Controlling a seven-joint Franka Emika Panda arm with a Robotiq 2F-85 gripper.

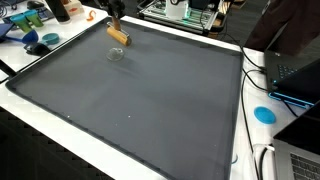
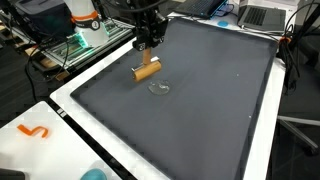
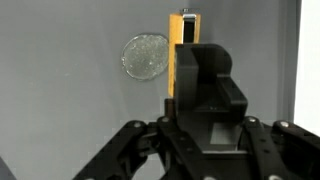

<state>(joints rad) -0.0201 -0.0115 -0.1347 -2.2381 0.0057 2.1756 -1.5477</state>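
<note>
A: Status of the gripper (image 2: 146,50)?

B: Fingers about half open, pinching the roller (image 2: 147,70) by its upper end. The orange roller hangs tilted right below it. Can't tell if the low end touches the mat (image 2: 220,100).

A: Anything nearby?

B: A clear disc (image 3: 146,55) lies flat on the mat just beside the roller. Wrist view shows no gap btwn them.

A: Edges? Room?

B: Gripper sits close to one mat edge. The white table rim (image 2: 70,100) is just past it, w/ clutter (image 1: 30,35) beyond that. On every other side of the gripper the mat runs wide and open to its far edges.
</note>
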